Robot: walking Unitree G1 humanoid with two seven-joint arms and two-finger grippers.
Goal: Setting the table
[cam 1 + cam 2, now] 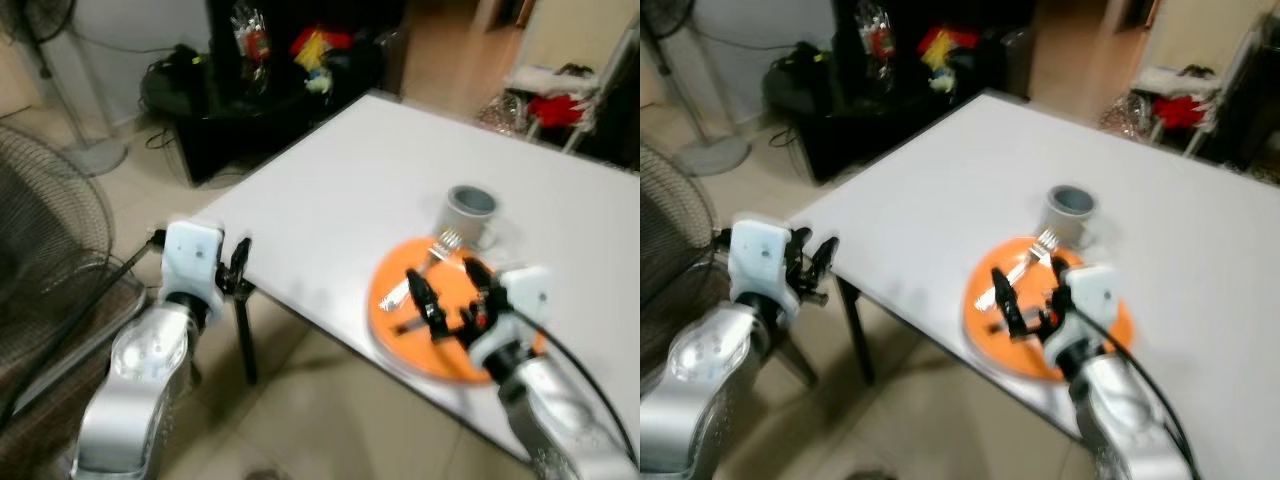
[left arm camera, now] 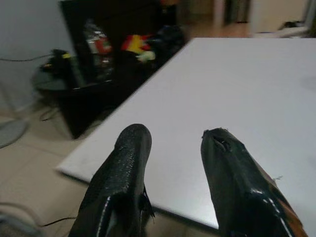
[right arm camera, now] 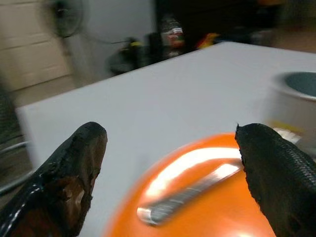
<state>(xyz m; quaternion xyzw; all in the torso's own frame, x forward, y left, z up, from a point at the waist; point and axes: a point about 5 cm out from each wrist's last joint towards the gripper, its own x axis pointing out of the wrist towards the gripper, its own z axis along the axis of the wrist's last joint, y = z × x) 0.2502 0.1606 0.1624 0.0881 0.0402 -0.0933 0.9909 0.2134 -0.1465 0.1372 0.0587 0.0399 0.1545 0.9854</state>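
your right gripper (image 1: 452,297) hangs low over the round, glossy orange plate (image 1: 390,335), its textured black fingers spread wide and grasping nothing. just beyond and between those fingers a shiny metal fork (image 3: 190,191) lies flat on the plate, tines toward the grey cylindrical cup (image 1: 470,215) standing just past the plate's far rim. your left gripper (image 2: 173,177) is parted too and empty, held off the near corner of the smooth white table (image 1: 340,210).
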